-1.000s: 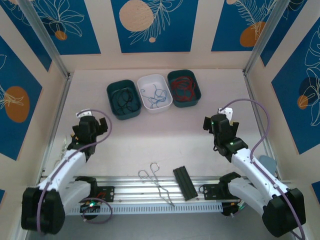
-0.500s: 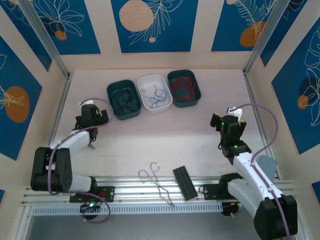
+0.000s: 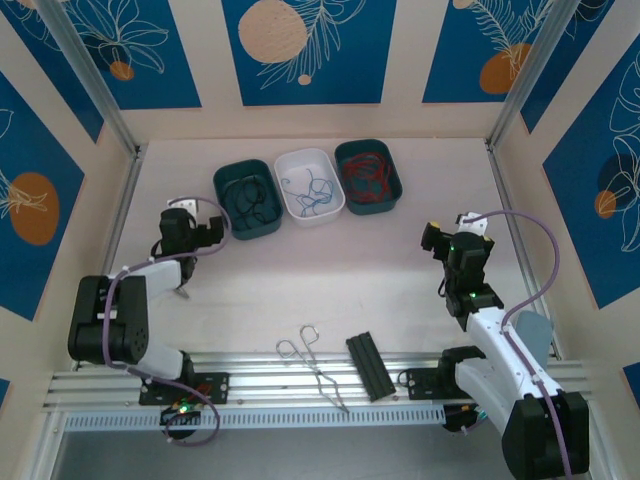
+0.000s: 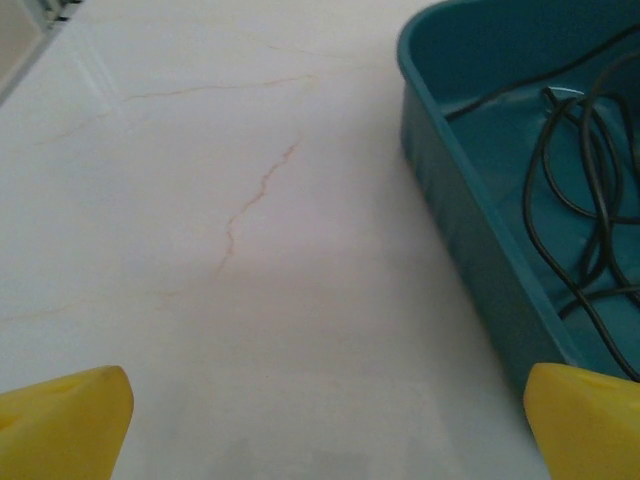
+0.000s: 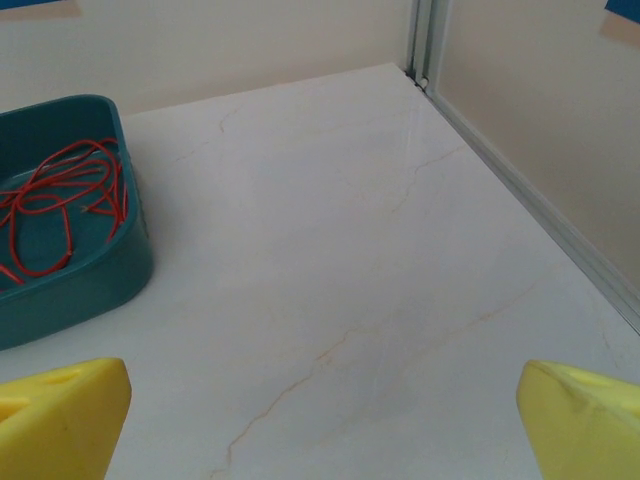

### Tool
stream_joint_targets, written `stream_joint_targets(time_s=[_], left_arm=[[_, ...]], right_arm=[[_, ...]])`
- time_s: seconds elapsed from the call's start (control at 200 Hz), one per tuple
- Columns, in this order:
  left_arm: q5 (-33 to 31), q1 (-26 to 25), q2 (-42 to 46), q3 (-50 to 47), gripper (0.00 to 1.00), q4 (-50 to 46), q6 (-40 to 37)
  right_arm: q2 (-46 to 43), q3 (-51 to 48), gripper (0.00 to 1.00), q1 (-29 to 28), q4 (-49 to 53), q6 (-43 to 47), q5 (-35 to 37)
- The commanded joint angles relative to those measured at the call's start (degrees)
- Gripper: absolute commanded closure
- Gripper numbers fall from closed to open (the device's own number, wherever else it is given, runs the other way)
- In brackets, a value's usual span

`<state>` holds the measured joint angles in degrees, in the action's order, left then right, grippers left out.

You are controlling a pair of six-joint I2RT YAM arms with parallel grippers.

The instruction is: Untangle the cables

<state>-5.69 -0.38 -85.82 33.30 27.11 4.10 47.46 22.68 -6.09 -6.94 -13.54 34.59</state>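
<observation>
the black cables are lying coiled in the left teal tray, the blue cables in the white tray beside it, and the red cables in the right teal tray. the three trays are sitting in a row at the far side of the table, touching or nearly so. the left gripper is hovering just beside the left teal tray, jaws spread wide and grasping nothing. the right gripper is hanging over bare table, well apart from the right teal tray, also released and empty. metal tongs and a black ridged strip are resting at the near edge between the arm bases.
</observation>
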Motion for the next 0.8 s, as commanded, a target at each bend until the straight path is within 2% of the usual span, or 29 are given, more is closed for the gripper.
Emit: stream_joint_targets(time_s=[0.0,0.18,0.365,0.5,0.595,0.795], left_arm=[[6.10,0.67,-2.60,-0.14,0.00,4.17,-2.53],[11.92,0.65,-3.63,0.72,0.00,3.69,-4.25],[12.50,0.68,-4.09,1.52,0.00,2.76,-4.59],[15.68,0.65,-4.10,1.25,0.00,3.13,-5.79],[14.69,0.64,-2.88,-1.59,0.00,7.20,-5.40],[11.23,0.61,-1.33,-11.29,0.00,23.95,-4.34]], right_arm=[[-0.28,-1.35,0.01,0.29,-2.50,0.14,-1.12],[0.29,-2.81,0.01,0.70,-4.46,0.83,-1.92],[0.87,-3.70,0.01,1.40,-5.61,0.38,-2.66],[1.32,-5.37,0.01,1.88,-10.36,2.05,-5.21],[2.88,-5.80,0.01,2.79,-13.15,2.98,-6.94],[8.03,-6.33,0.01,3.43,-19.76,4.56,-10.36]])
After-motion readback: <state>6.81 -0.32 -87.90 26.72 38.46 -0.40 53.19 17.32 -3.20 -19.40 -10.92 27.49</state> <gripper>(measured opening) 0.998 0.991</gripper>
